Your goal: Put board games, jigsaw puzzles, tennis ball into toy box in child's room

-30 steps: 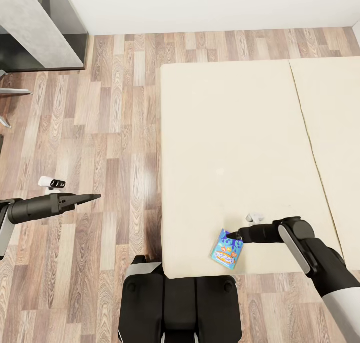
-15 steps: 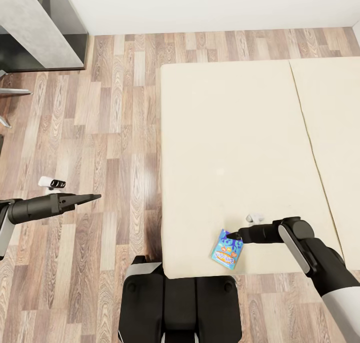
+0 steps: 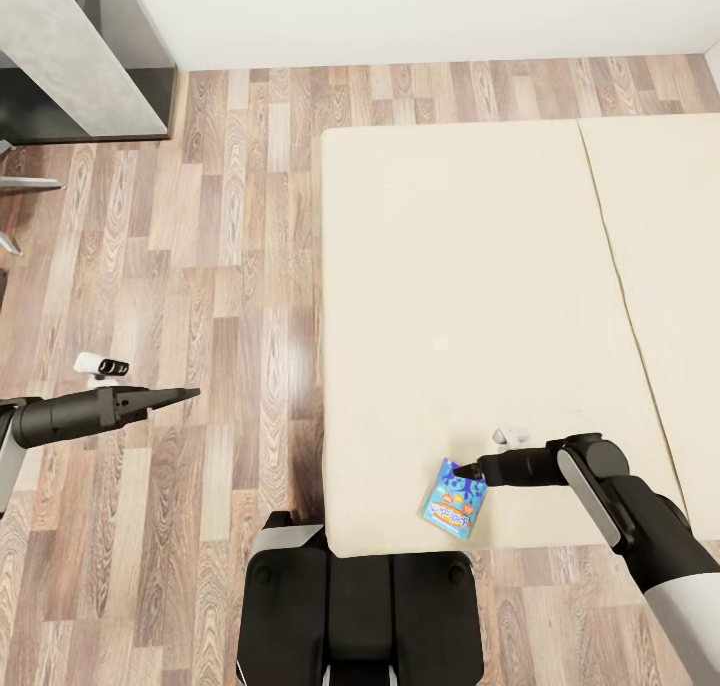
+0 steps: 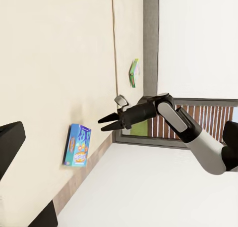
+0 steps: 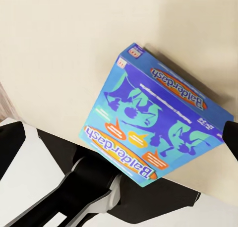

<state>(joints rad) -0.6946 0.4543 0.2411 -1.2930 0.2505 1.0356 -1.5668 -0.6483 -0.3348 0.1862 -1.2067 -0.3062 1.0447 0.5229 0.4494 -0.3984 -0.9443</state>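
blue board game (image 5: 153, 123), "Balderdash" printed twice

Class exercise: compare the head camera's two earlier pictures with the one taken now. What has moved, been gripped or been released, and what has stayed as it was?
Hardly anything. The left gripper has drifted very slightly to the left in the picture, hanging over the wood floor. The right gripper stays at the upper edge of the blue board game, which lies unmoved near the bed edge. Nothing was visibly taken or let go.

Board game (image 3: 453, 499) on the bed (image 3: 480, 316) at its near edge, floor (image 3: 200, 266) left.
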